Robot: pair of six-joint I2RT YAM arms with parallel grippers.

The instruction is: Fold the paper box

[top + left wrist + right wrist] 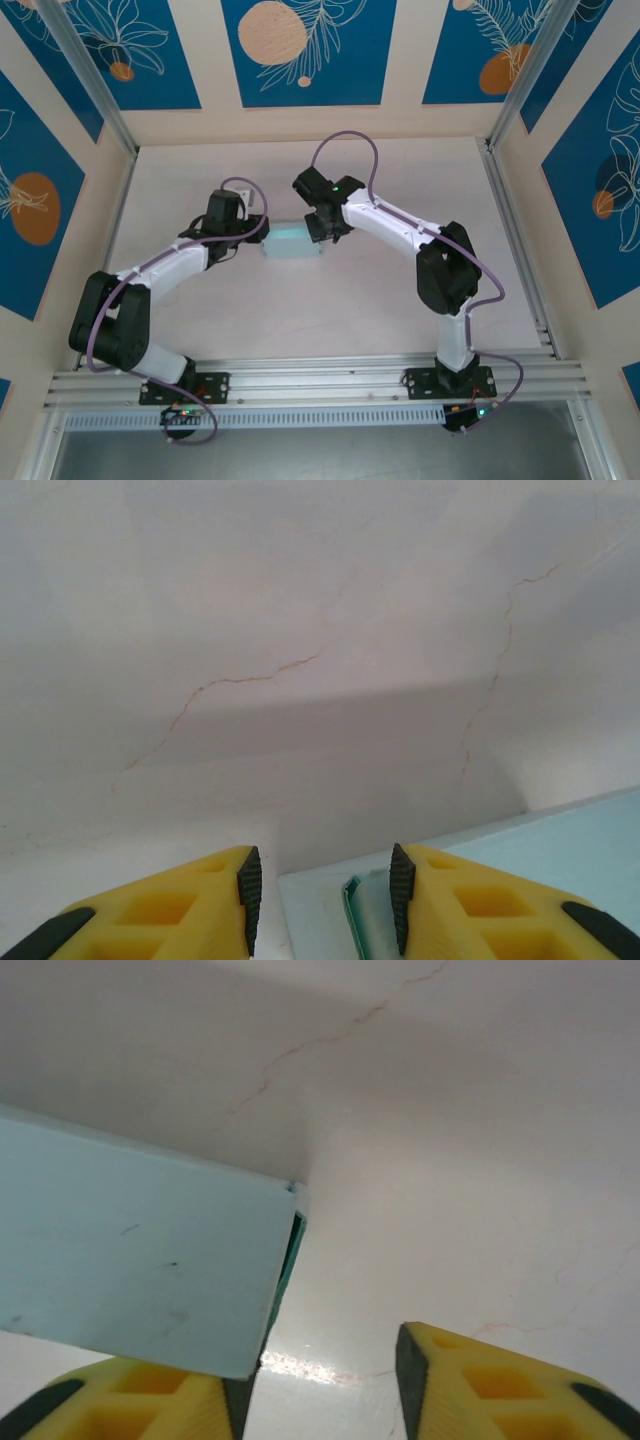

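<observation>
The paper box (292,243) is a small pale aqua rectangular box lying on the table between the two grippers. My left gripper (258,229) is at its left end. In the left wrist view this gripper (320,905) is open, and the box's corner and a darker teal flap edge (356,910) sit between its fingers, close to the right pad. My right gripper (323,226) is at the box's right end. In the right wrist view it (320,1385) is open, the box (140,1260) covers its left fingertip, and bare table lies between the fingers.
The table (330,310) is a pale marbled surface with thin veins. Patterned blue and beige walls (300,50) and metal corner posts (100,90) enclose it. An aluminium rail (320,385) runs along the near edge by the arm bases.
</observation>
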